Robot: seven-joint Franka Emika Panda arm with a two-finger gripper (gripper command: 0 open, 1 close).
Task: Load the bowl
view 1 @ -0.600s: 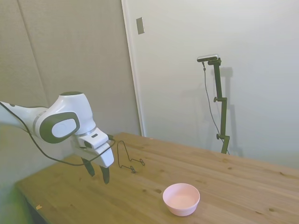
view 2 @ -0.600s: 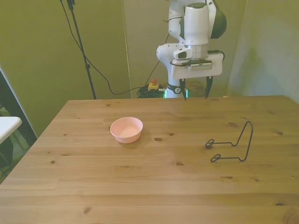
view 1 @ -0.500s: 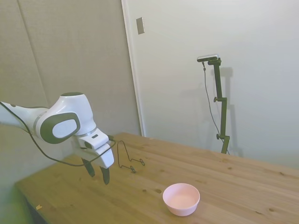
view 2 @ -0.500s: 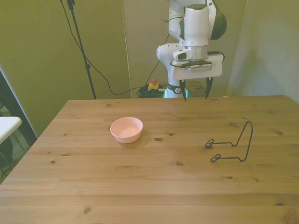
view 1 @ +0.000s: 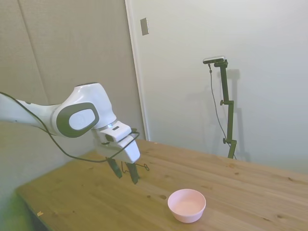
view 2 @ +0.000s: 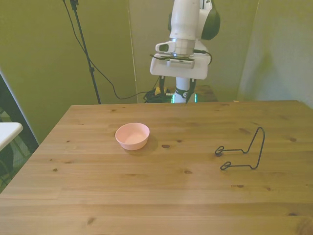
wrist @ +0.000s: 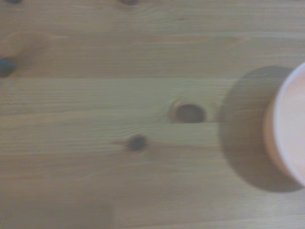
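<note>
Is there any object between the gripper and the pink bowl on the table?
Nothing visible. The gripper hangs open above bare wood, and only table separates it from the bowl. The wire rack stands off toward the front view's right, away from that path.

A pale pink bowl (view 2: 132, 135) sat alone toward the front view's left on the wooden table (view 2: 146, 196), with bare boards on every side of it — nothing stood above its open mouth. The only other object, a thin black wire rack (view 2: 243, 151), stood well apart toward the front view's right. The gripper (view 1: 124, 173) hung over the far edge, fingers parted and empty, with open air between it and the bowl.
</note>
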